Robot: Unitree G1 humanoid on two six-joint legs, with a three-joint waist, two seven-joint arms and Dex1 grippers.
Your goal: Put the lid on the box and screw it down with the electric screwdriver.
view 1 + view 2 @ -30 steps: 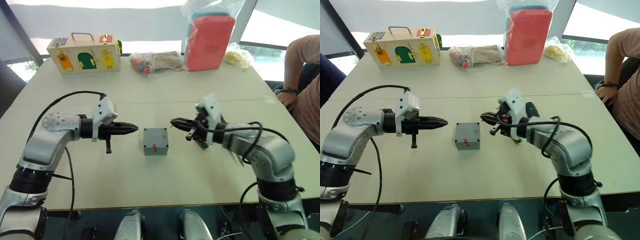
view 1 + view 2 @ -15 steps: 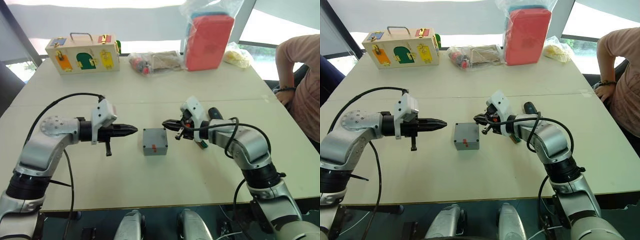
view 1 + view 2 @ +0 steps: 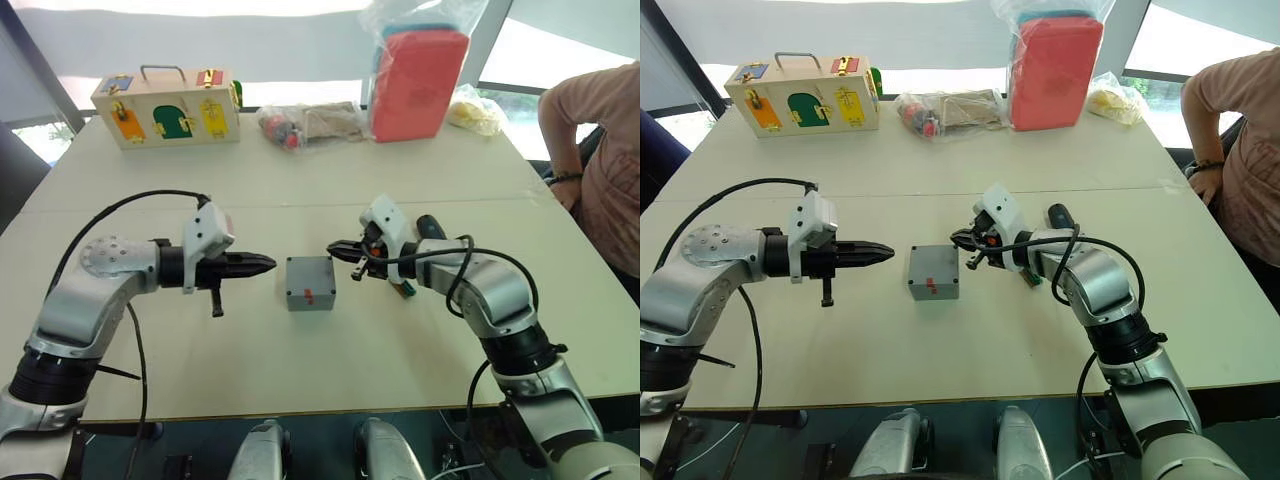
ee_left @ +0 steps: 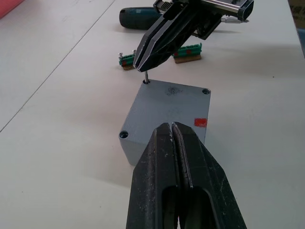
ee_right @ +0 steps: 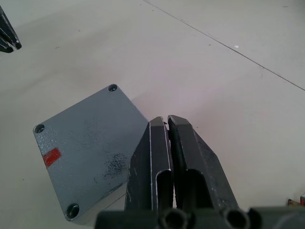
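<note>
Beige table (image 3: 300, 360): lidded box (image 3: 310, 283) between closed left tool (image 3: 268, 262), screw-pinching right tool (image 3: 333, 248).

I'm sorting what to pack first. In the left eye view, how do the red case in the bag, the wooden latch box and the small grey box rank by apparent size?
1. Wooden latch box and red case: they look alike, so unranked.
2. Grey box: clearly smallest, though it sits nearer the camera.

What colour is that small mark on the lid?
Red, a small rectangle near one edge of the grey lid; clearest in the left wrist view.
</note>
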